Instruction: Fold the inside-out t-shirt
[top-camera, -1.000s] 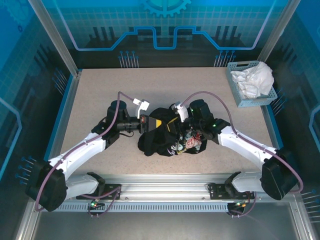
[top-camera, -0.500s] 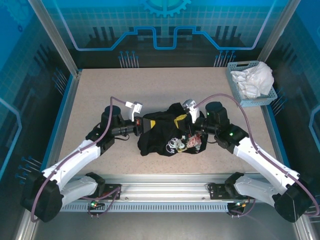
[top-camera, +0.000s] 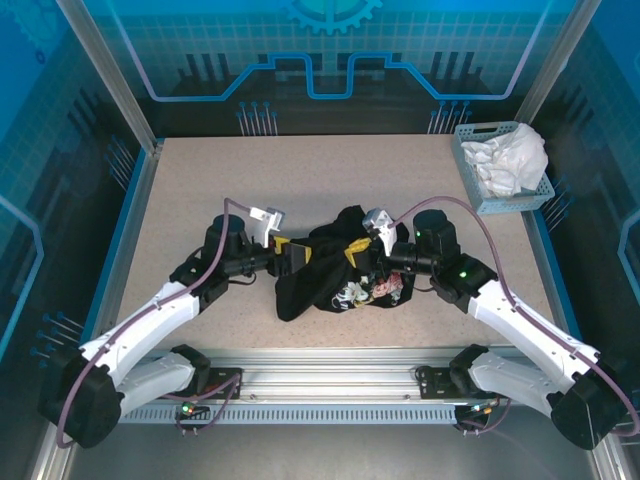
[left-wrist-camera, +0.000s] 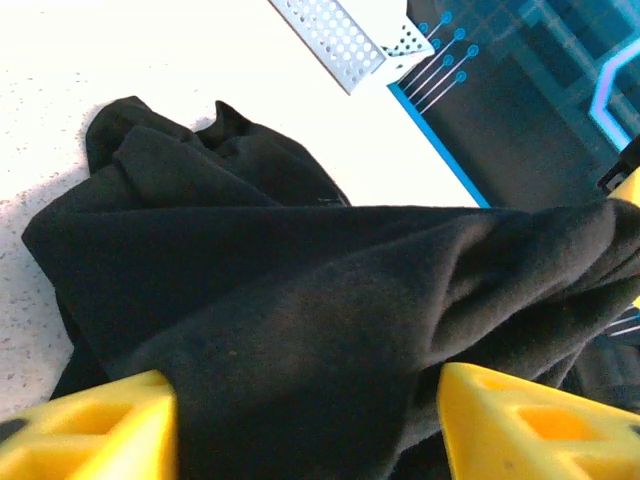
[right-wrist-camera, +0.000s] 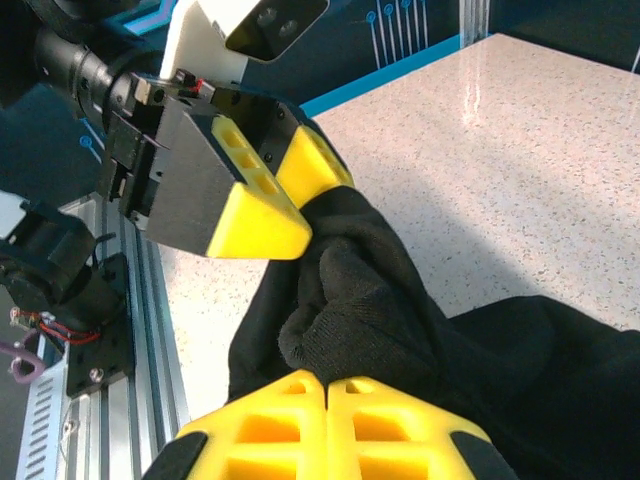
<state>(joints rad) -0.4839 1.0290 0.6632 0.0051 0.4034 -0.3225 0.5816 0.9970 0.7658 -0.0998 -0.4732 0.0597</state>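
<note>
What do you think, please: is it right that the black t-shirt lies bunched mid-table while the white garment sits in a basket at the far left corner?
Not quite: the basket holding the white garment stands at the far right corner, as the top external view shows. The black t-shirt does lie bunched in the middle.

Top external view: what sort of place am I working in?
Probably an enclosed robot test cell: a speckled table walled by blue circuit-print panels, aluminium frame posts, and a mounting rail along the near edge.
</note>
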